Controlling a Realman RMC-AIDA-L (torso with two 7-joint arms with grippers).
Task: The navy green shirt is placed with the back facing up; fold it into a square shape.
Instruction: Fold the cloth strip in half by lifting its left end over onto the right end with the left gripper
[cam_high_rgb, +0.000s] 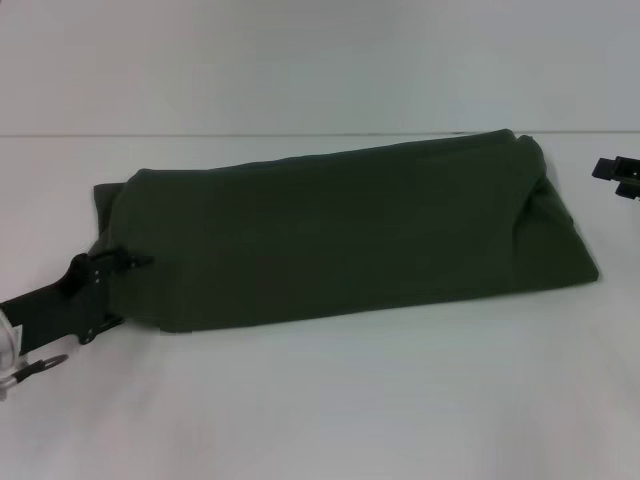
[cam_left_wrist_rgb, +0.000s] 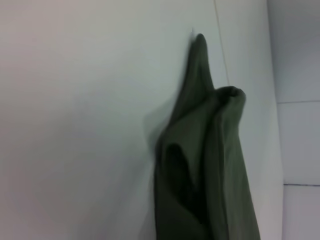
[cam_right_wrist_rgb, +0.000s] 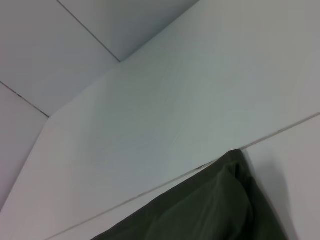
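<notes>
Lying across the middle of the white tabletop (cam_high_rgb: 320, 400): the navy green shirt (cam_high_rgb: 340, 240), folded into a long band that runs from the left side up toward the far right. Sleeves not visible, top layer mostly smooth. Right end bunched, with a creased flap sloping down toward the right edge. A bit of under-layer sticks out at the far-left end.

Left tool (cam_high_rgb: 112, 268) sits at the shirt's left end, near corner, touching the fabric; black body reaches back toward the near-left corner of the tabletop. Fingers are part open at the cloth edge, not closed. Left wrist view shows the shirt (cam_left_wrist_rgb: 210, 165) end-on, layers gathered and lifted into a ridge, one corner tapering to a point on the tabletop.

Right tool (cam_high_rgb: 620, 176) is at the right edge, well apart from the shirt, off the fabric; only a small black part shows, opening cannot be told. Right wrist view catches the far-right corner of the shirt (cam_right_wrist_rgb: 210, 210) flat on the tabletop.
</notes>
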